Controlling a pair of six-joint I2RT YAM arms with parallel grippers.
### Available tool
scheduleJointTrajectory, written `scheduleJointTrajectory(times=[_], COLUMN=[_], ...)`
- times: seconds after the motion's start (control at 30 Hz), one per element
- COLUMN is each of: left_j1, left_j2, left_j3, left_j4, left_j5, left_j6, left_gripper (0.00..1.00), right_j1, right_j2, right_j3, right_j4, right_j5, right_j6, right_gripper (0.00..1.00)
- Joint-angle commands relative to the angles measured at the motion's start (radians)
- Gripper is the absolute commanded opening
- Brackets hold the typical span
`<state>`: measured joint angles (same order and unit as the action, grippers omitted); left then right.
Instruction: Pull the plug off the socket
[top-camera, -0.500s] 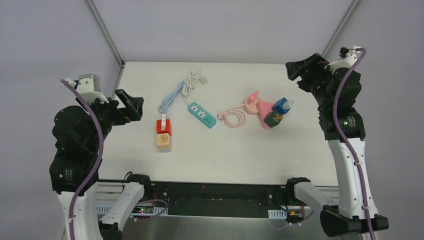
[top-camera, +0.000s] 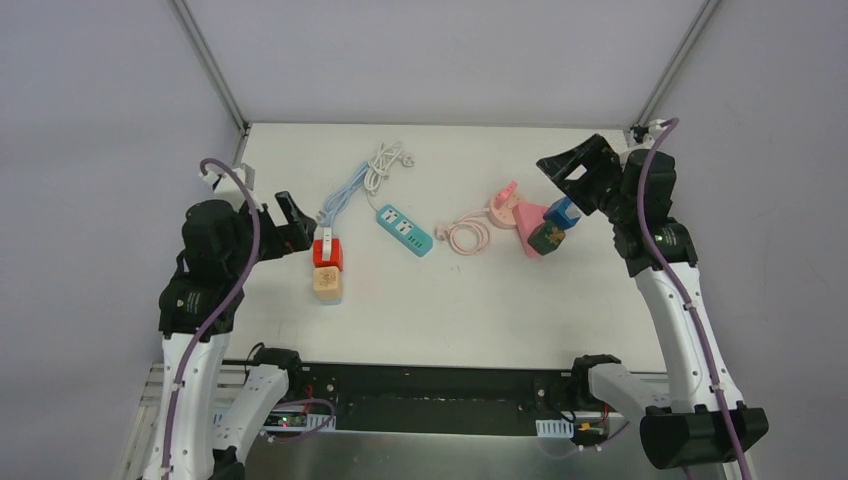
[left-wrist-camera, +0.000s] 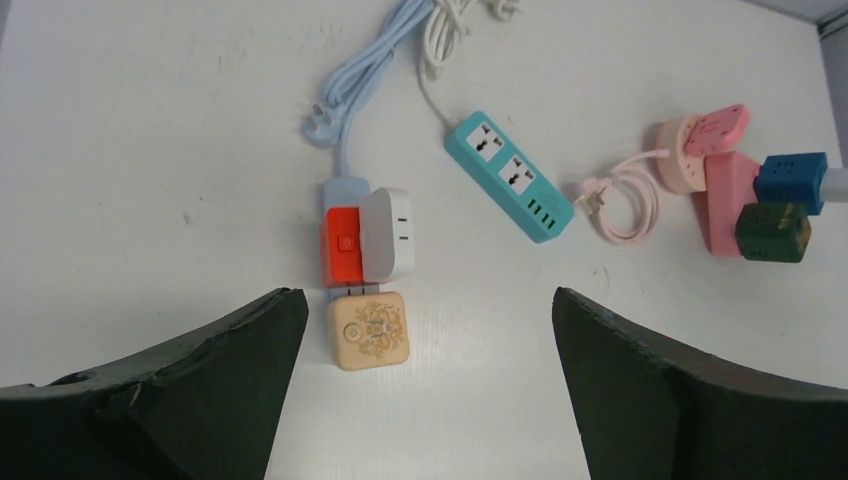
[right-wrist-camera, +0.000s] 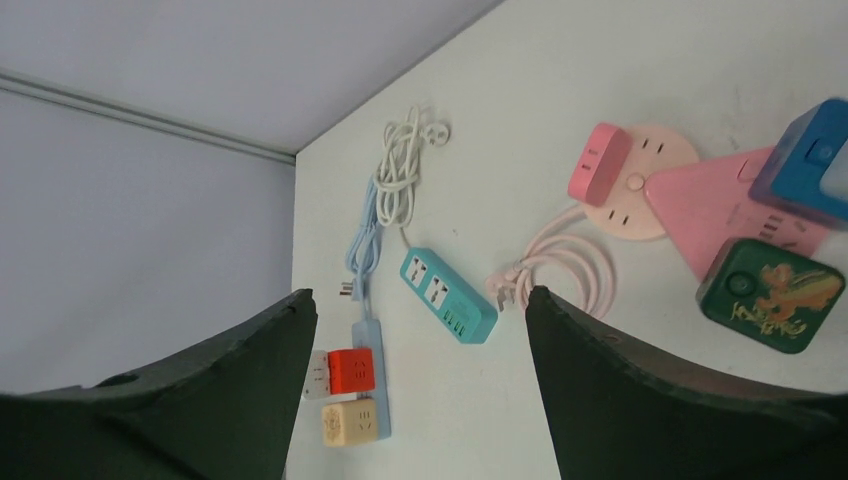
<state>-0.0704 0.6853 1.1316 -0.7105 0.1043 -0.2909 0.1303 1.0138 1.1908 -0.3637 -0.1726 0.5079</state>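
While both arms hang above the white table, the left gripper has its two fingers spread as wide as they go, and it holds nothing. The right gripper is open too, and it also holds nothing.

I count four socket pieces and seven plugs.

The first socket piece is a light-blue socket strip. It lies on the left part of the table, just beside the left gripper. Three plugs sit on it: a red plug, a white plug touching the red one, and a beige plug.

This strip's long side runs from the back of the table toward the arms. The beige plug sits at the near end. The blue cord comes out of the far end and points to the back wall.

A teal socket strip lies slanted near the middle, with a white cord.

On the right, a round pink socket holds one pink plug, and its pink cord is curled up. Touching it is a pink triangle socket. It holds a blue cube plug with a white plug on it and a dark green cube plug.
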Motion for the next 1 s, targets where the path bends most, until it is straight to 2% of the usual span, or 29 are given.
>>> scheduleJointTrajectory(times=[0.0, 0.2, 0.4, 0.57, 0.77, 0.97], left_j1=[0.006, 0.006, 0.006, 0.006, 0.005, 0.018], left_j2=[0.076, 0.163, 0.176, 0.155, 0.13, 0.136], left_j3=[-0.057, -0.163, -0.184, -0.182, -0.161, -0.138], left_j4=[0.007, 0.001, 0.067, 0.05, 0.01, -0.066], left_j5=[0.016, -0.039, 0.038, -0.04, -0.125, -0.267], left_j6=[-0.066, -0.161, -0.162, -0.159, -0.168, -0.211], left_gripper=[0.99, 0.97, 0.97, 0.97, 0.95, 0.86], right_j1=[0.017, 0.105, 0.289, 0.461, 0.641, 0.789], right_j2=[0.033, 0.071, 0.128, 0.203, 0.383, 0.631], right_j3=[-0.076, -0.137, -0.125, -0.098, 0.012, 0.205], right_j4=[0.051, 0.05, 0.031, 0.031, 0.104, 0.167], right_j5=[-0.13, -0.106, 0.003, 0.134, 0.161, 0.21], right_j6=[0.124, 0.134, 0.067, 0.044, 0.088, 0.156], right_gripper=[0.8, 0.8, 0.8, 0.8, 0.8, 0.78])
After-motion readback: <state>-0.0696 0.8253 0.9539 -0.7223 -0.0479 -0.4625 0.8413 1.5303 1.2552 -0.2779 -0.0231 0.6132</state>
